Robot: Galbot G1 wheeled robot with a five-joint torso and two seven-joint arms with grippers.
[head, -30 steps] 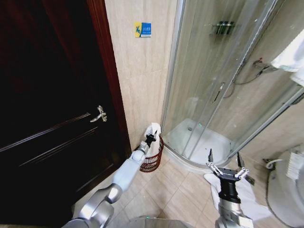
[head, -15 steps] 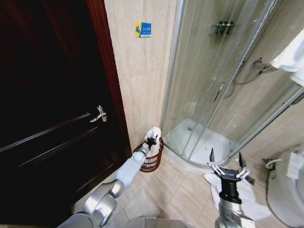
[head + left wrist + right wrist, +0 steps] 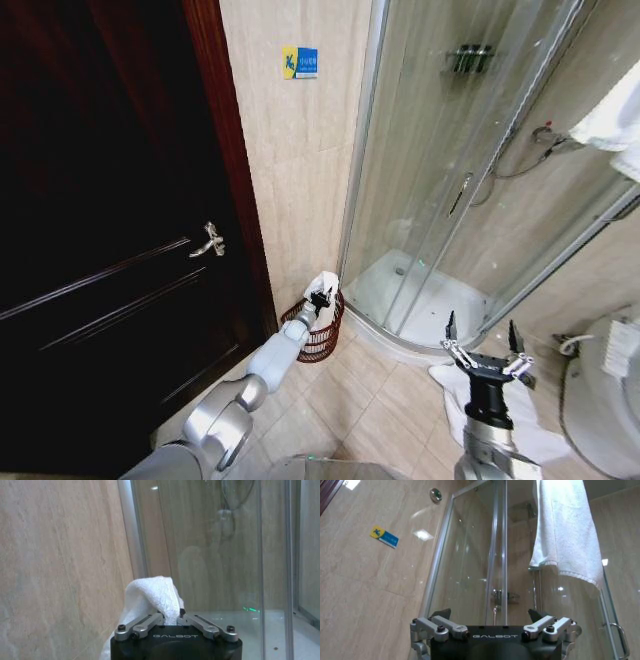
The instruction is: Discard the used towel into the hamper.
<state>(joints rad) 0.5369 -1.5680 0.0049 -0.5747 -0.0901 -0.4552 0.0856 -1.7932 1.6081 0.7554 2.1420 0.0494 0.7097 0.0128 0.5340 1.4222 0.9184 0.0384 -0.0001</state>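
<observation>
The used towel [image 3: 326, 283] is white and bunched, and it hangs at the hamper's rim in the corner between the tiled wall and the shower. The hamper [image 3: 325, 342] is a small dark reddish wire basket on the floor. My left arm reaches out to it, and my left gripper [image 3: 320, 300] is shut on the towel just above the opening. In the left wrist view the towel [image 3: 152, 596] rises from between the shut fingers of the left gripper [image 3: 172, 615]. Low on the right, my right gripper [image 3: 482, 345] is open and holds nothing; the right wrist view shows this gripper [image 3: 489, 614] spread wide.
A dark wooden door [image 3: 110, 230] with a lever handle stands left of the hamper. The curved glass shower enclosure [image 3: 450, 180] with its white tray is to the right. A white mat [image 3: 505, 415] lies on the floor under my right arm. A white towel [image 3: 565, 532] hangs high up.
My left arm has lowered and the towel has sunk a little toward the hamper. My right gripper has barely moved.
</observation>
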